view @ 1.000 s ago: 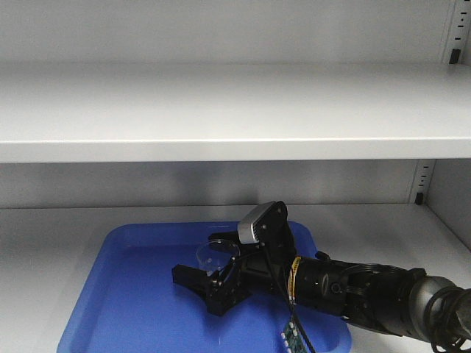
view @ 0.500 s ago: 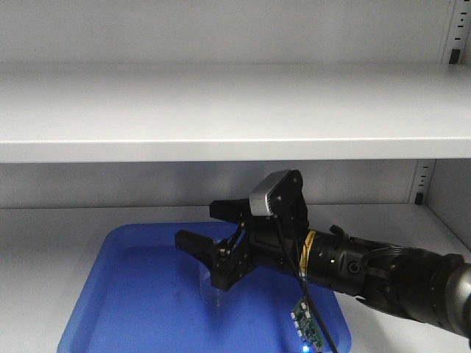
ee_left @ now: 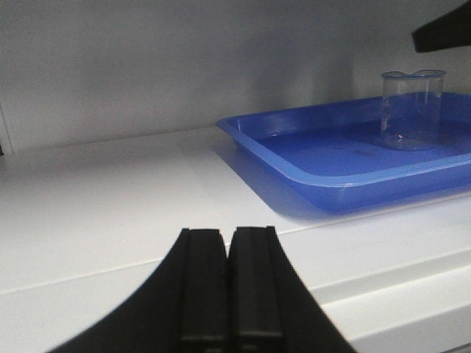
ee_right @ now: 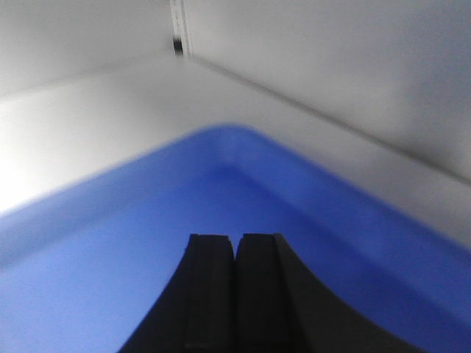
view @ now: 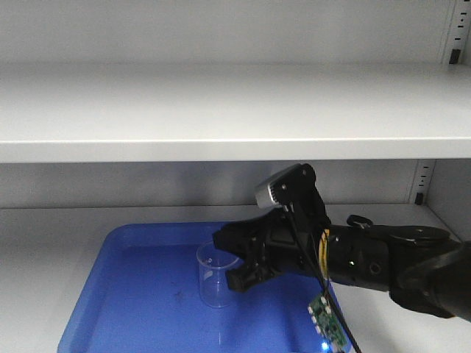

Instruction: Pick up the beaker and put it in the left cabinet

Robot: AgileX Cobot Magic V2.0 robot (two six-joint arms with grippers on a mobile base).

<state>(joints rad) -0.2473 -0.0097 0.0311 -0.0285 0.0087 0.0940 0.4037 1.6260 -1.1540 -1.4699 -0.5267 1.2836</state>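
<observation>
Both grippers' fingers are pressed together, empty: right gripper (view: 229,259) above the beaker's (view: 215,275) rim, left gripper (ee_left: 229,279) over the shelf.

- Your right arm (view: 383,268) is a thick matte-black tube, with a narrow yellow band near its wrist.
- On that wrist you carry a small silver-grey camera housing (view: 276,190) with rounded corners.
- A thin black cable (view: 313,259) runs down from it to a green circuit board (view: 329,331) with a lit blue point.
- Your right claw (view: 234,259) is angular and black.
- In both wrist views, your left claw (ee_left: 229,283) and right claw show two flat black fingers (ee_right: 210,290) pressed side by side.
</observation>
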